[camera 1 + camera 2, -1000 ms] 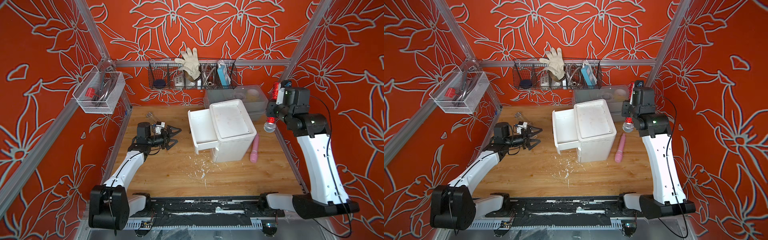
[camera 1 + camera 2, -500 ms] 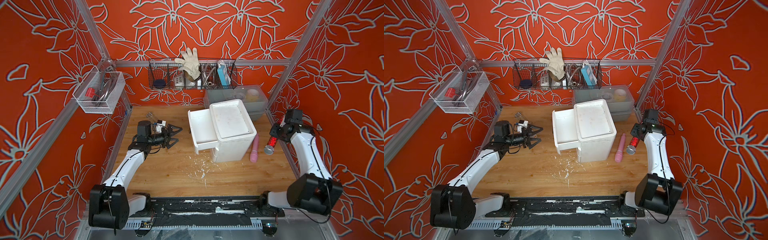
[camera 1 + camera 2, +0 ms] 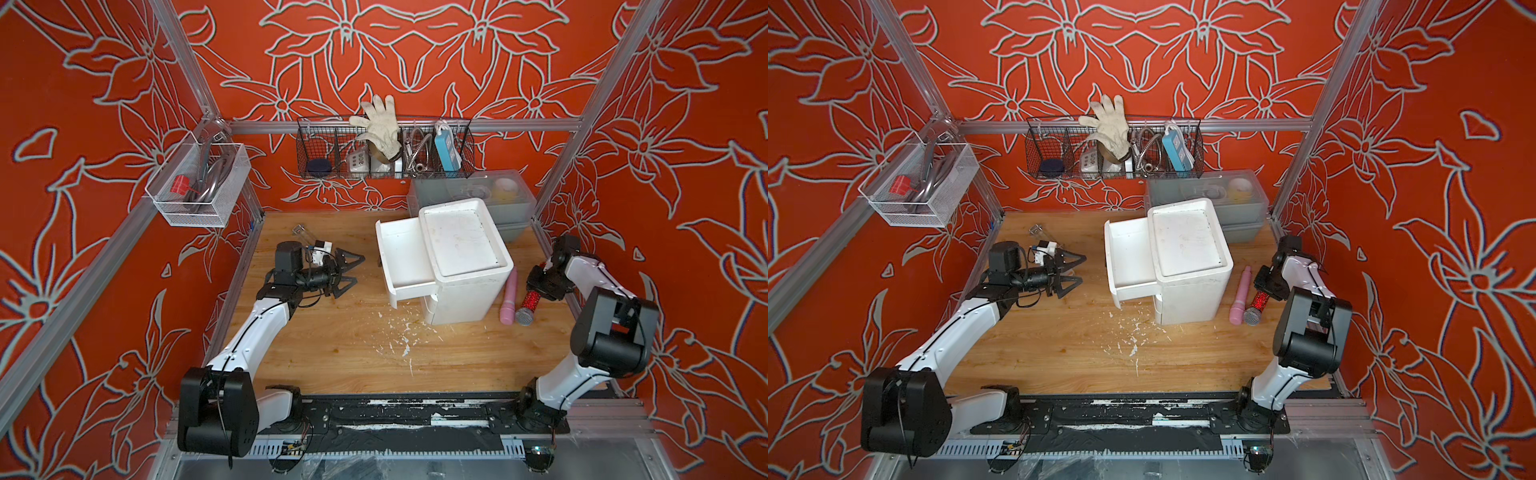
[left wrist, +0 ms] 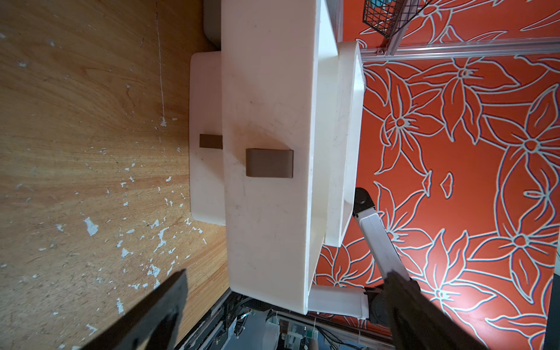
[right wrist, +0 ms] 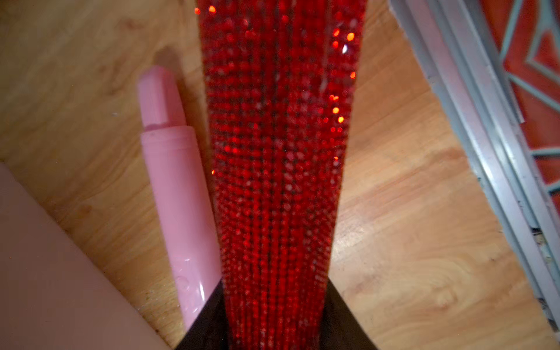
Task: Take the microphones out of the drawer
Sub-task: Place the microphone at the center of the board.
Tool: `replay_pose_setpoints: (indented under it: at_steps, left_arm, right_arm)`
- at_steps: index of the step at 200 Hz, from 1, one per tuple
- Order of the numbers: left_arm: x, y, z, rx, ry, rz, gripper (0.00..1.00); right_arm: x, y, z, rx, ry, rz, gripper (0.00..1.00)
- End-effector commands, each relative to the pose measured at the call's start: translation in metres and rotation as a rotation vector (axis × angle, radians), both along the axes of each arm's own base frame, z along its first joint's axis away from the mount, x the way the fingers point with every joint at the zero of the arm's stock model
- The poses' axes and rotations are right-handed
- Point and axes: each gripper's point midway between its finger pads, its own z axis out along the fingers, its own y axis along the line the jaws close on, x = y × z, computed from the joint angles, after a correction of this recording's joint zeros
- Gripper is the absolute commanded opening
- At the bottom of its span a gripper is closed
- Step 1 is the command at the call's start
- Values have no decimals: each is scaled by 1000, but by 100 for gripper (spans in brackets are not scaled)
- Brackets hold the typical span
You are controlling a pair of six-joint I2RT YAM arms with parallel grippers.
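The microphone has a red glitter handle and a silver mesh head. My right gripper is shut on the handle and holds it low over the table, right of the white drawer cabinet. The head points toward the front edge, beside a pink stick. The top drawer is pulled out to the left and shows nothing inside. My left gripper stands open left of the drawer, holding nothing.
Grey lidded bins stand behind the cabinet. A wire basket with a glove hangs on the back wall and a mesh basket on the left wall. White flakes litter the table. The frame rail runs close on the right.
My right arm has come down from high beside the cabinet to table level, carrying the microphone to beside the pink stick. The left gripper has barely moved.
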Motion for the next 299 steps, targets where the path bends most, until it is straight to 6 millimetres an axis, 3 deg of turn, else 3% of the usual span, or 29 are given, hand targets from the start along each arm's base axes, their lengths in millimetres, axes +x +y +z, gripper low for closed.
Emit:
replay_pose_setpoints:
  at_steps: [1, 38, 67, 115, 194, 232, 239, 245, 252, 299]
  left_arm:
    - [0, -3, 5, 0, -26, -20, 100]
    - [-1, -2, 3, 5, -23, -12, 100]
    - [-1, -2, 2, 3, -18, -10, 100]
    - [-2, -1, 3, 5, -20, -9, 100]
    - [-3, -1, 3, 4, -22, -9, 100]
    - [-3, -1, 3, 4, -22, -7, 100]
    - [-3, -1, 4, 5, -25, -8, 100]
    - [-4, -1, 4, 4, -23, -9, 100]
    - [-4, -1, 3, 4, -23, -9, 100]
    - [-2, -1, 4, 2, -22, -8, 100]
  right_arm:
    - [2, 0, -11, 23, 4, 0, 0]
    - [2, 1, -25, 43, 34, 10, 0]
    - [3, 4, -36, 64, 50, 12, 7]
    - [6, 6, -37, 81, 35, 15, 26]
    - [9, 9, -36, 94, 5, 11, 65]
    - [11, 11, -33, 100, -9, 12, 73]
    - [11, 11, -33, 101, -12, 13, 78]
    - [12, 10, -32, 100, -19, 11, 92]
    - [12, 11, -31, 104, -24, 11, 99]
    - [20, 13, -7, 104, -100, 9, 99]
